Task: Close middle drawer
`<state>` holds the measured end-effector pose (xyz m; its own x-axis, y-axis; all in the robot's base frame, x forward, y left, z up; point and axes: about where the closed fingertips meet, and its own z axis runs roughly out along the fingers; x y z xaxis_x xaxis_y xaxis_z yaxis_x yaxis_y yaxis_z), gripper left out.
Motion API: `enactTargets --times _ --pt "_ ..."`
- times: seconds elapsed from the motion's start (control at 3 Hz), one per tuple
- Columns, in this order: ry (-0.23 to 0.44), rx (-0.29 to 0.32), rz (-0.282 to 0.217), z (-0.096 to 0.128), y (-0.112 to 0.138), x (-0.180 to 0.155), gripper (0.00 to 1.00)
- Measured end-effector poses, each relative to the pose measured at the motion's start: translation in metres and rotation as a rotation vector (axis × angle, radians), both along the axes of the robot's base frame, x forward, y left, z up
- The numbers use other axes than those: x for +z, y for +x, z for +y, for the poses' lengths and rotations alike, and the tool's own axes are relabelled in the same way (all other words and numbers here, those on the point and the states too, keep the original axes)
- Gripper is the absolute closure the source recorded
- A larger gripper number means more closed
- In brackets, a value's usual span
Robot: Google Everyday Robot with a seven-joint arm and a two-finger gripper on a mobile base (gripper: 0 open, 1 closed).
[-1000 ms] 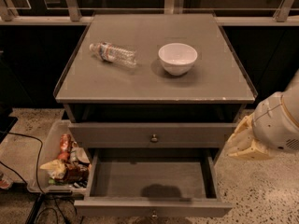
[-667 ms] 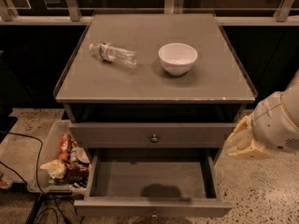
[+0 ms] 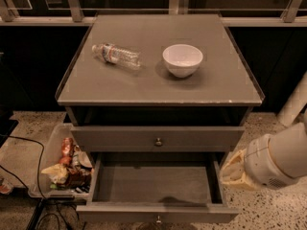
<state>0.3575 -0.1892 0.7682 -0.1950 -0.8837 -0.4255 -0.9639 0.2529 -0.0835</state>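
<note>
The middle drawer [image 3: 156, 183] is pulled far out, and its grey inside is bare. Its flat front [image 3: 120, 213] faces me at the bottom edge, with a small round knob [image 3: 158, 219] at the centre. The uppermost drawer [image 3: 115, 139] above it sits nearly flush under the cabinet top. The lowest drawer is hidden beneath the open one. My gripper [image 3: 234, 171], cream-coloured on a white arm [image 3: 280, 159], hangs just outside the open drawer's right side wall, near its front corner.
A clear plastic water bottle [image 3: 116, 55] lies on the cabinet top [image 3: 158, 85] beside a white bowl [image 3: 182, 59]. A clear bin [image 3: 45, 176] with snack packs stands on the floor at the left, with black cables [image 3: 29, 150] near it. A pale post [image 3: 295, 102] leans at the right.
My arm and gripper have moved down and to the left, closer to the open drawer's right side. The drawers, the bottle and the bowl have not moved.
</note>
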Motion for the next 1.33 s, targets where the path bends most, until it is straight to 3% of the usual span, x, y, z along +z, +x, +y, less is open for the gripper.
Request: enactTargets --times 0.33,0.67,1.0,1.33 --pt "0.040 -0.029 -0.011 -0.004 0.004 -0.053 1.00" --pt "0.071 -0.030 0.035 -0.012 0.010 -0.100 1.00" --pt "0.071 -0.030 0.036 -0.011 0.009 -0.101 1.00" --pt "0.080 -0.025 0.060 0.000 0.002 -0.130 1.00"
